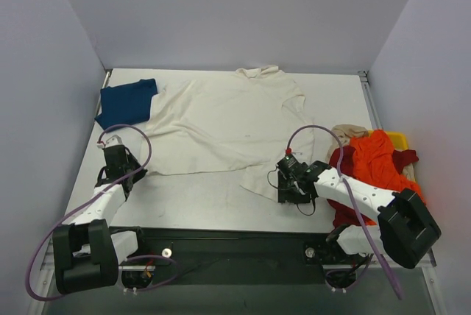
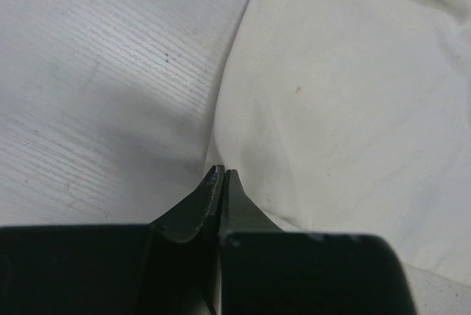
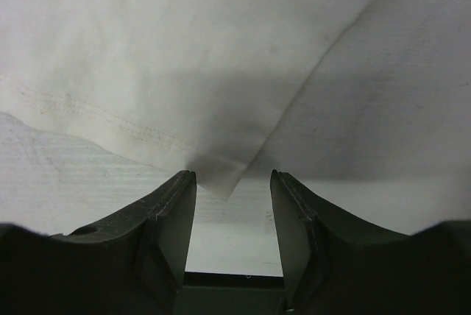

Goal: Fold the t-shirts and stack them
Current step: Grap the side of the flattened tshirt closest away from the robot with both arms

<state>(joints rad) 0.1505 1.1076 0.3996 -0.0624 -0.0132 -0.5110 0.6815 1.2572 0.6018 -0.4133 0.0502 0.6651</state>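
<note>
Table [image 1: 199, 201] has the cream shirt's [image 1: 221, 124] near-right corner just ahead of the open right gripper [image 3: 233, 179], left gripper [image 2: 222, 173] pinched shut.

table [image 1: 193, 203]: white, faintly scuffed | yellow bin [image 1: 398, 137]: at the table's right edge, only a corner showing | walls [image 1: 235, 13]: plain pale grey, three sides

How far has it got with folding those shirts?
Early days. The dark blue t-shirt looks folded at the table's back left, apparently done. The cream t-shirt lies spread flat, unfolded. The left gripper is shut at its edge and the right gripper is open at a bottom corner, so its first fold seems in hand. The orange, dark red and beige shirts lie heaped at the yellow bin.
</note>
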